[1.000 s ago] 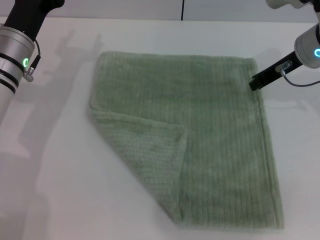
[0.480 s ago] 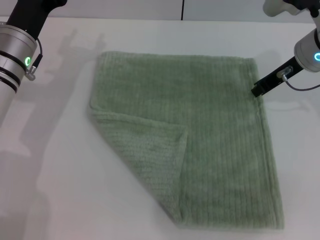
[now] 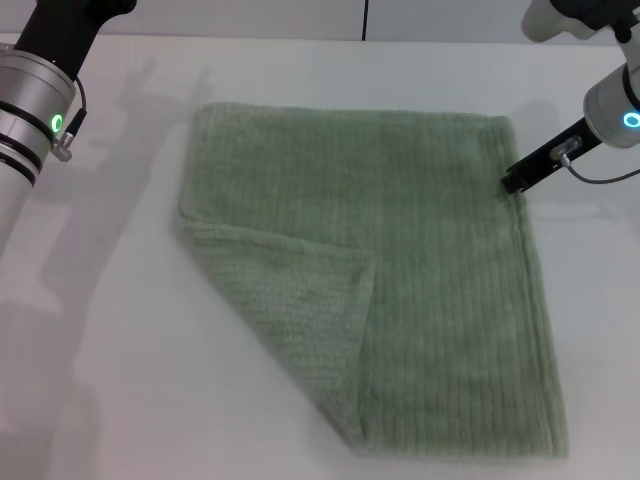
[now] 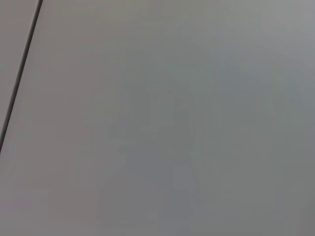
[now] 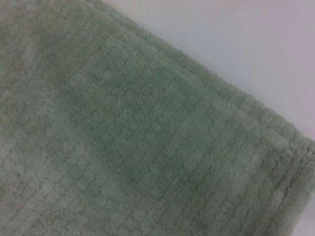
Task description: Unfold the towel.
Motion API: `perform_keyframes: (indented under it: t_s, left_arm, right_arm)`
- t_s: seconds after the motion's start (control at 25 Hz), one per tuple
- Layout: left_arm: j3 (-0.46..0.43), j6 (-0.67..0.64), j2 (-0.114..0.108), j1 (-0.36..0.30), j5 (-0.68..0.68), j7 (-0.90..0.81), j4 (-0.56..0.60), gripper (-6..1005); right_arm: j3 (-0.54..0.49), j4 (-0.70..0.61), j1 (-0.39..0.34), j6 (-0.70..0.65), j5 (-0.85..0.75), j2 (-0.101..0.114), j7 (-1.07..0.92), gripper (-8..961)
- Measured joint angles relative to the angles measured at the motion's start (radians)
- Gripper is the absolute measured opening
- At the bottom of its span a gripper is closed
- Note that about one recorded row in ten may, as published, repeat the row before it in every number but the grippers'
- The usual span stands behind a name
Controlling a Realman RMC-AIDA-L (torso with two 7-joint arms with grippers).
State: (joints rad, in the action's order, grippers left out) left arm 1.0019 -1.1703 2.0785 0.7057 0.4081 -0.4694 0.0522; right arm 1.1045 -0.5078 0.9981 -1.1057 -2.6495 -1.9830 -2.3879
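The sage-green ribbed towel (image 3: 400, 270) lies flat on the white table (image 3: 130, 380). Its near-left corner (image 3: 300, 310) is folded over onto the cloth as a triangular flap. My right gripper (image 3: 513, 182) shows as a black tip at the towel's right hem, near the far-right corner, low over the cloth. The right wrist view shows the towel (image 5: 128, 142) close up, with its hemmed edge and a strip of bare table. My left arm (image 3: 35, 100) is raised at the far left, away from the towel, and its gripper is out of view.
The white table extends around the towel on all sides. A wall with a dark vertical seam (image 3: 365, 18) stands behind it. The left wrist view shows only a plain grey surface with a dark line (image 4: 19, 78).
My right gripper has slid a little along the towel's right hem toward me. The left arm has shifted slightly. The towel has not moved.
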Motion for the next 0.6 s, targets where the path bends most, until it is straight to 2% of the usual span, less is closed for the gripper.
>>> perform_keyframes:
  t_s: [0.6]
  left_arm:
    - [0.0,0.0,0.002,0.0,0.0,-0.001,0.0,801]
  right_arm:
    - [-0.003,0.041,0.005,0.021,0.033,-0.005,0.035,-3]
